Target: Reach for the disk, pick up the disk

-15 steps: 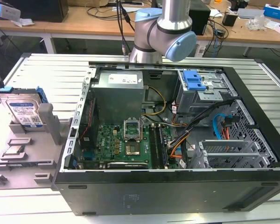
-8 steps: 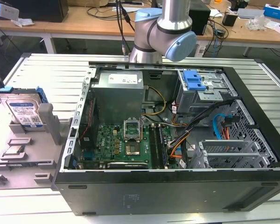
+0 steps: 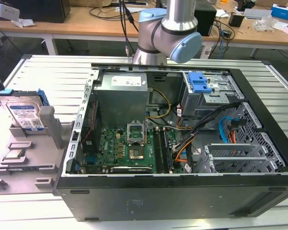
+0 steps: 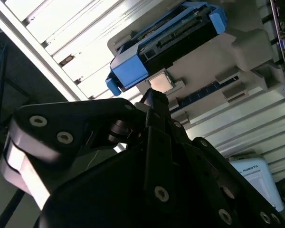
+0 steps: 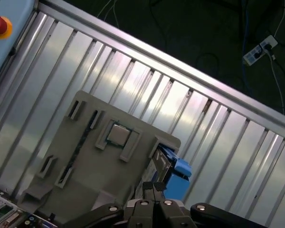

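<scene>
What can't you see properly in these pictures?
- Exterior view: the grey holder hides the disk's lower part, and the top edge cuts off the arm.
- First wrist view: the gripper covers part of the disk.
- Second wrist view: the disk is turned so its label is out of sight.
</scene>
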Robot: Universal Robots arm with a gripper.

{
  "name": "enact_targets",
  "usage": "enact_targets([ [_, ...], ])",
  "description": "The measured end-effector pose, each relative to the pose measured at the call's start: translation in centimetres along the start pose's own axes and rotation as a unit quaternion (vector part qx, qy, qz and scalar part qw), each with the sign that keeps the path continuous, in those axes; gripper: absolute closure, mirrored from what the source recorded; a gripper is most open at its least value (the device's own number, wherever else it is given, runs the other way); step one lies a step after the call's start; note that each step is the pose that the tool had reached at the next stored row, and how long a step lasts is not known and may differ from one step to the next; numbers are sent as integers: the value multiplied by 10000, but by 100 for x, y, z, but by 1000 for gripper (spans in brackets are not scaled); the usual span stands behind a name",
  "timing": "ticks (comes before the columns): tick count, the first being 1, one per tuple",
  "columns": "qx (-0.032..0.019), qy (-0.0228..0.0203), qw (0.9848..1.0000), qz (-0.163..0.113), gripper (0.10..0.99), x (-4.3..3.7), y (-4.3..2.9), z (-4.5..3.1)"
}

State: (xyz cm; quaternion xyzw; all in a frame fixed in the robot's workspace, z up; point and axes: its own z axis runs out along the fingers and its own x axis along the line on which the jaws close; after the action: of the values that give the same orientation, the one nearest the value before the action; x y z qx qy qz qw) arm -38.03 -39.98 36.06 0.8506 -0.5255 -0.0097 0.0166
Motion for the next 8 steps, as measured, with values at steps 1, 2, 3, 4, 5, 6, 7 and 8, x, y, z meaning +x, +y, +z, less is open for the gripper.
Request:
enact_targets([
  [1,-1,-2,10000,72,980,0,0,0],
  [2,-1,-7,9997,231,980,0,0,2],
  [3,-2,-11,9993,363,980,0,0,3],
  [4,-2,-17,9986,529,980,0,0,5],
  [5,-2,-21,9980,625,980,0,0,6],
  [6,-2,-23,9976,696,980,0,0,7],
  [7,-3,-28,9966,824,980,0,0,8],
  [8,-3,-31,9960,898,980,0,0,9],
])
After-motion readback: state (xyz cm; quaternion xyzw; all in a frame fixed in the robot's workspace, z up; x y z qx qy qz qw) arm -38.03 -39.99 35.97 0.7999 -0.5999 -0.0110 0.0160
